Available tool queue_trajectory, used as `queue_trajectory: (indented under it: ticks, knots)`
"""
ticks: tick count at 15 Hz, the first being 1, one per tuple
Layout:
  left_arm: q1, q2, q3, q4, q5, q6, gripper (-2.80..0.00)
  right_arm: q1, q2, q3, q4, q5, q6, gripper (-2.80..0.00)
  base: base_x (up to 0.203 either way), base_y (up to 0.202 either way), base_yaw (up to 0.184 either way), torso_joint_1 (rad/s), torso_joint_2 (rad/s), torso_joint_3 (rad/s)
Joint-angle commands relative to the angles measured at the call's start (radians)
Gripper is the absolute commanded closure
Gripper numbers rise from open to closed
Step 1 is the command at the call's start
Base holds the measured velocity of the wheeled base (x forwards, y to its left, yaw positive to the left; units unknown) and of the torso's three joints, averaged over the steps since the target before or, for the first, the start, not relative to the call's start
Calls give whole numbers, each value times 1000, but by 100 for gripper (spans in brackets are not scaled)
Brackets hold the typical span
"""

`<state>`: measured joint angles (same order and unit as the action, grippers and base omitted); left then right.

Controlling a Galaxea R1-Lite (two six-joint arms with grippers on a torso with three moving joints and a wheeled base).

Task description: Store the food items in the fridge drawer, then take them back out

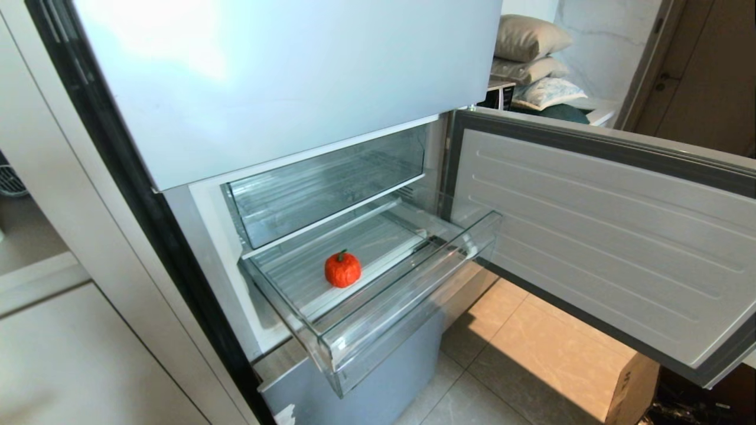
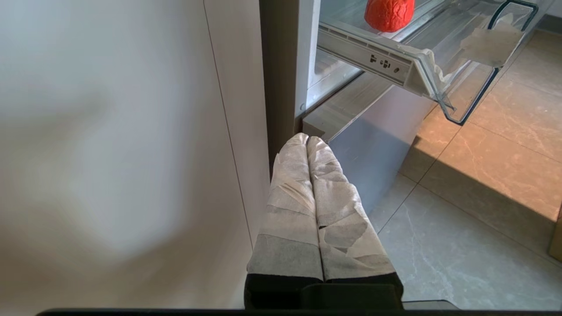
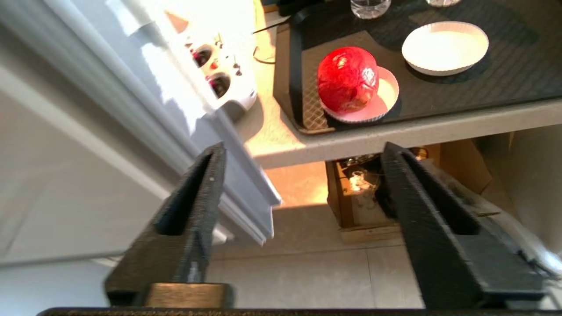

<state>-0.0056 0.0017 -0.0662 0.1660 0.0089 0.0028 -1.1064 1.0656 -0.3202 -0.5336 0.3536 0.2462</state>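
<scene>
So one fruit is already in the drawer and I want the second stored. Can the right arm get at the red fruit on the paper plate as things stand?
Probably yes: the right pincer is open, facing the red fruit on its paper plate, nothing between.

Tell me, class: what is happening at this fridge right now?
One orange-red fruit already lies in the pulled-out clear fridge drawer. The right tool is open and empty, facing a red fruit on a white dish on a counter. The left tool is shut, parked low beside the fridge.
</scene>
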Motion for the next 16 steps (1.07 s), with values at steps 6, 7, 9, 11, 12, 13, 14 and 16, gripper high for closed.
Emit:
queue_trajectory:
  ticks: [6, 7, 9, 11, 12, 13, 14, 16]
  knots:
    - [-1, 0, 0, 1, 0, 0, 0, -147, 387, -23, -334, 3, 33, -280, 0, 0, 0, 0, 0, 0]
    - [-1, 0, 0, 1, 0, 0, 0, -156, 428, -38, -368, 2, 31, -280, 0, 0, 0, 0, 0, 0]
    - [-1, 0, 0, 1, 0, 0, 0, -163, 528, -85, -402, 2, 26, -280, 0, 0, 0, 0, 0, 0]
    - [-1, 0, 0, 1, 0, -1, 0, -164, 635, -131, -435, 3, 25, -280, 0, 0, 0, 0, 0, 0]
    - [-1, 0, 0, 1, 0, 0, 0, -164, 687, -157, -459, 3, 28, -280, 0, 0, 0, 0, 0, 0]
    - [-2, 0, 0, 1, 0, 0, 0, -163, 732, -187, -489, 4, 32, -280, 0, 0, 0, 0, 0, 0]
    - [-1, 0, 0, 1, 0, 0, 0, -153, 763, -213, -511, 5, 34, -280, 0, 0, 0, 0, 0, 0]
    - [-1, 0, 0, 1, 0, 0, 0, -87, 836, -274, -528, 6, 36, -280, 0, 0, 0, 0, 0, 0]
